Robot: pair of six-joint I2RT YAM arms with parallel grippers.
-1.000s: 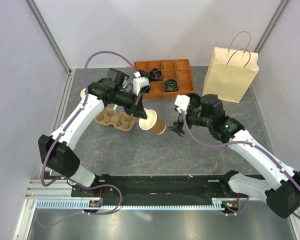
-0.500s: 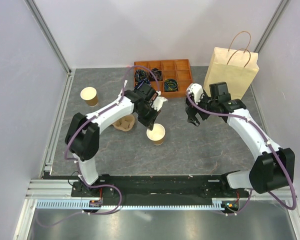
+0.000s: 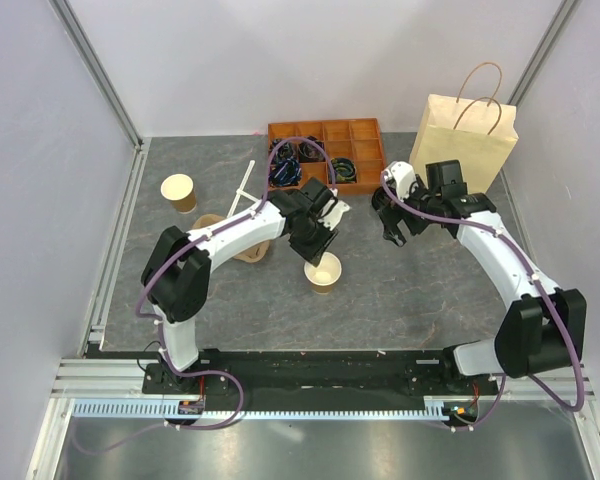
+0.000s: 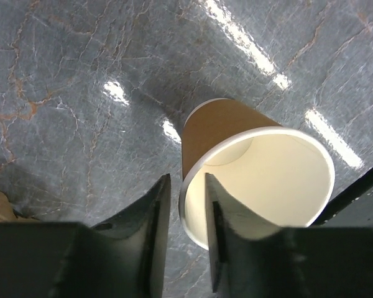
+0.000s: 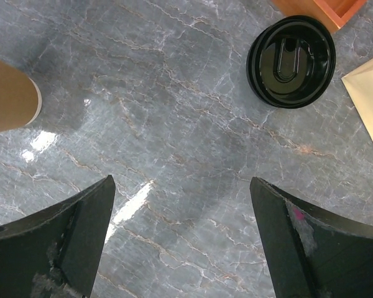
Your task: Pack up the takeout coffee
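Observation:
No cup with a black lid on it shows. A brown paper cup [image 3: 323, 272], cream inside and open-topped, stands upright on the grey table; it also shows in the left wrist view [image 4: 261, 167] and the right wrist view [image 5: 9, 93]. My left gripper [image 3: 318, 245] straddles its back rim [image 4: 186, 180], one finger inside and one outside, jaws narrowly apart with small gaps on both sides of the wall. A round black lid [image 5: 291, 61] lies flat on the table. My right gripper [image 3: 392, 225] hovers wide open and empty [image 5: 181, 183], nearer than the lid.
A tan paper bag [image 3: 462, 148] stands at the back right, its edge beside the lid [image 5: 370, 93]. An orange compartment tray [image 3: 365, 130] sits at the back. A pulp cup carrier [image 3: 250, 250] lies under my left arm. A second lidless cup [image 3: 179, 191] stands far left.
My left arm carried the tilted cup right and nearer and stood it upright on the table. My right gripper moved back and right toward the bag.

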